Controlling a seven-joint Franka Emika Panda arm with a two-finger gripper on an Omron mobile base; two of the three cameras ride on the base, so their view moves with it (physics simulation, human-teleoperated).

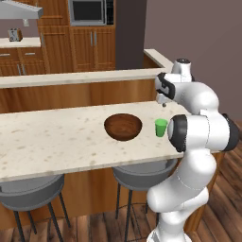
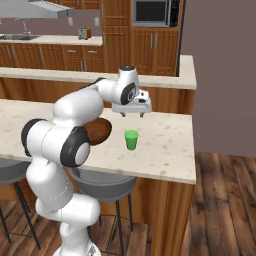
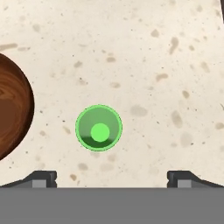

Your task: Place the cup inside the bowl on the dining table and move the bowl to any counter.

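two things matter here: a small bright green cup (image 1: 161, 127) and the robot's gripper (image 2: 132, 113) hanging above it. in the right base view the cup (image 2: 131, 139) stands upright near the middle of the frame on the dining table (image 2: 165, 145), and the gripper sits just above it and a touch toward the upper part of the picture, well clear of the rim. its two dark fingers (image 2: 141, 114) point straight down with a wide gap between them and nothing in that gap, so the jaws stand fully apart and empty.

in the hand view the camera looks straight down the cup's (image 3: 99, 127) mouth, so it reads as a green ring with a lighter green disc inside. that tells us the cup's long axis runs vertically, in line with the gripper's own pointing direction. the cup lies a little left of centre and in the lower half of this frame, between the two fingertips (image 3: 41, 179) at the bottom edge but nearer the left one.

a wide brown wooden bowl (image 1: 123, 126) rests on the same table, just to the left of the cup in the left base view, near it but not touching. in the hand view a curved slice of the bowl (image 3: 13, 111) shows at the left edge.

judging from this, the next move is likely a small sideways correction, then a straight descent over the cup.
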